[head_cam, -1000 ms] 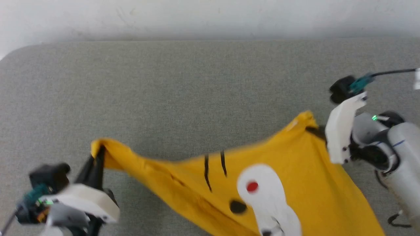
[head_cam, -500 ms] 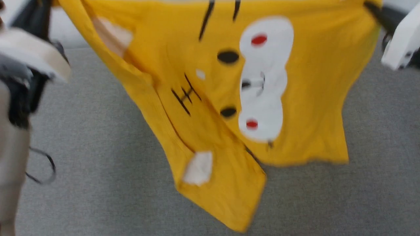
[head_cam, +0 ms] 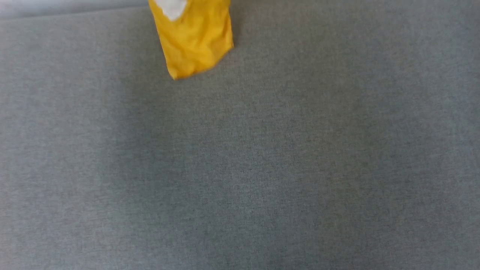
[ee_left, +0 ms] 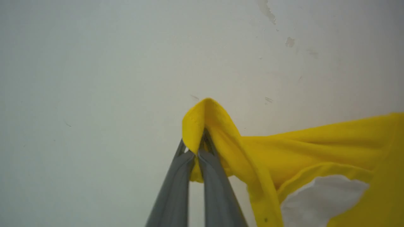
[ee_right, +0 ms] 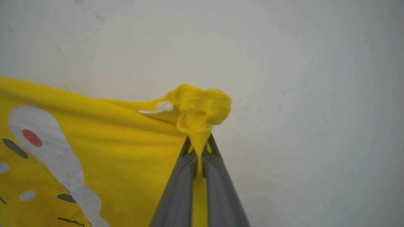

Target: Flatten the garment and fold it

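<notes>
The garment [head_cam: 193, 41], a bright yellow t-shirt, is hanging into the top of the head view, left of centre, its lower end dangling over the grey fabric surface [head_cam: 262, 168]. That end is blurred, so contact with the surface cannot be confirmed. In the left wrist view the left gripper [ee_left: 195, 143] is pinching a folded yellow edge at centre frame, its fingers closed on it. The cloth is trailing toward the lower right, showing a white patch. In the right wrist view the right gripper [ee_right: 199, 143] is clamping a bunched corner at centre, and the printed face is spreading toward the lower left. A pale wall [ee_left: 94, 78] is standing behind both grips.
</notes>
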Robot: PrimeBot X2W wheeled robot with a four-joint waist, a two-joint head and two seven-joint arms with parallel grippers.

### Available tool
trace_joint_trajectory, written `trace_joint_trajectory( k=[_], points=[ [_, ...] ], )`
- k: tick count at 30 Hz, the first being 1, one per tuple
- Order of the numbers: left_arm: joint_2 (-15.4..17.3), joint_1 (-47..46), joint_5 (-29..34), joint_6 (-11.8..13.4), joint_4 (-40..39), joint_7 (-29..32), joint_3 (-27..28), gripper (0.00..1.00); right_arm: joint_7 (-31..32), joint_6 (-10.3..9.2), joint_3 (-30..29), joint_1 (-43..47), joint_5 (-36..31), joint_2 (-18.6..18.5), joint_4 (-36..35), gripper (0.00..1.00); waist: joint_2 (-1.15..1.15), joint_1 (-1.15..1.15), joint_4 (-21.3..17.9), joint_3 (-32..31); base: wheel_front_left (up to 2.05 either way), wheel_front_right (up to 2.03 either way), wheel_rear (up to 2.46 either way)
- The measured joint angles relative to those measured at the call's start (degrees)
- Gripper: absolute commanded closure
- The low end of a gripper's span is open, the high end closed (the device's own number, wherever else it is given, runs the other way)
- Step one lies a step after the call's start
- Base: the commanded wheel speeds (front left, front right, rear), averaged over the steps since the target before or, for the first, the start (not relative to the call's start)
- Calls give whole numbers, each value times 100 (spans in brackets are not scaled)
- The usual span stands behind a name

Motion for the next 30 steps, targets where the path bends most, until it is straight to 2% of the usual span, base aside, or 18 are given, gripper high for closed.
trace_joint_trajectory(
  k=[8, 16, 20, 24, 27, 30],
  points=[
    [-282, -112, -118, -87, 767, -267, -75, 100, -381, -1, 382, -127, 27, 182, 923, 100, 0, -1, 13, 518, 0, 0, 0],
    [-628, 681, -502, -146, 1477, -592, -47, 100, -498, -7, 1102, 183, 441, 397, 1621, 100, 0, -1, 143, 746, 0, 0, 0],
    [-827, 1422, -656, -149, 1547, -688, -43, 100, -645, -8, 1504, 820, 854, 352, 1519, 100, 0, -2, 194, 584, 0, 0, 0],
    [-915, 2525, -914, -124, 1377, -704, 25, 100, -773, -9, 1879, 1694, 1238, 157, 1148, 100, 0, -3, 235, 276, 0, 0, 0],
    [-901, 3570, -991, 57, 948, -697, 54, 100, -839, -9, 2091, 2432, 1455, -68, 777, 100, 0, -3, 256, 4, 0, 0, 0],
    [-898, 4695, -1100, 256, 162, -457, 44, 100, -864, -9, 2146, 3174, 1593, -334, 347, 100, 0, -4, 278, -284, 0, 0, 0]
  ],
)
